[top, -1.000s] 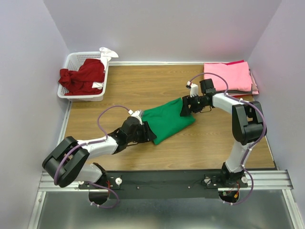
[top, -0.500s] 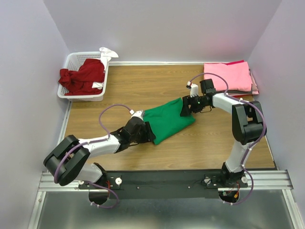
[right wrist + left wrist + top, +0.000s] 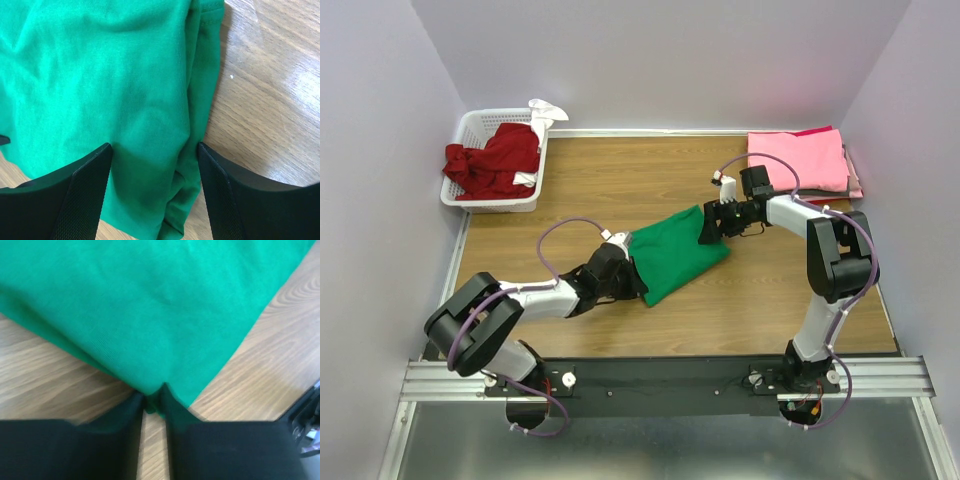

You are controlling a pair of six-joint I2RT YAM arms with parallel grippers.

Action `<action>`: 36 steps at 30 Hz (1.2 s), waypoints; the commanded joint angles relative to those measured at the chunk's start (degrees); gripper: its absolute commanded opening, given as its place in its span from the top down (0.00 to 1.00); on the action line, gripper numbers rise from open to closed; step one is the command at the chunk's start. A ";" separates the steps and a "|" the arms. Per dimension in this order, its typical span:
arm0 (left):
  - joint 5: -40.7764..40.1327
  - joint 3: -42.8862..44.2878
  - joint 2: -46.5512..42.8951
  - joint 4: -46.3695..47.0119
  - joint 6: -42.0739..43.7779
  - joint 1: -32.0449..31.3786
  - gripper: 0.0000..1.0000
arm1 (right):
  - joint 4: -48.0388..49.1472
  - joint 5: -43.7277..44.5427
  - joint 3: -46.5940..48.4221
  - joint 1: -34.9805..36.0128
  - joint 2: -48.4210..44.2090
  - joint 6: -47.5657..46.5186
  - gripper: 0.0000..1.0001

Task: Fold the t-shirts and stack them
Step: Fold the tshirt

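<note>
Soft, even light falls from overhead in the top view, bright without harsh edges. The arms throw only faint, short shadows on the table [image 3: 620, 180], and the pale walls carry a cool lilac cast. That view is sharp throughout. The left wrist view is smeared: the green t-shirt [image 3: 150, 305] shows no weave, and the left fingers [image 3: 215, 450] are flat black with fuzzy outlines. The right wrist view is crisp, with the cloth's knit and the ribbed pads of the right fingers [image 3: 75, 200] readable, and white glare on the wood at right.
</note>
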 commanded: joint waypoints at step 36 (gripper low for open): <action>0.94 -15.07 -40.18 -7.33 -10.58 1.14 0.10 | -13.40 -9.89 13.16 0.70 15.90 -7.85 0.16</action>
